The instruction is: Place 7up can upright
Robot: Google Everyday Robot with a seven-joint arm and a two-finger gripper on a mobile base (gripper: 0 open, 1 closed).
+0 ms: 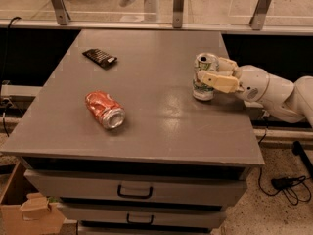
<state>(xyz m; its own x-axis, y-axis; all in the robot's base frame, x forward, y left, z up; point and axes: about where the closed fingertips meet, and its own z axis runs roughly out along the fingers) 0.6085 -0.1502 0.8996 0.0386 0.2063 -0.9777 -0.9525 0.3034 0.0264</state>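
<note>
The 7up can (pixel 202 90) is a dented silver-white can with green lettering. It stands upright on the right part of the grey table (pixel 156 111), and its base looks to rest on the surface. My gripper (pixel 209 69) reaches in from the right and is opening around the can's upper half. One cream finger (pixel 217 82) crosses the can's front and the other lies behind it.
A dented red-orange can (pixel 104 110) lies on its side at the left centre of the table. A dark flat packet (pixel 100 58) lies at the back left. The table's right edge is just under my arm. Drawers are below the front edge. A cardboard box (pixel 29 212) sits on the floor at the left.
</note>
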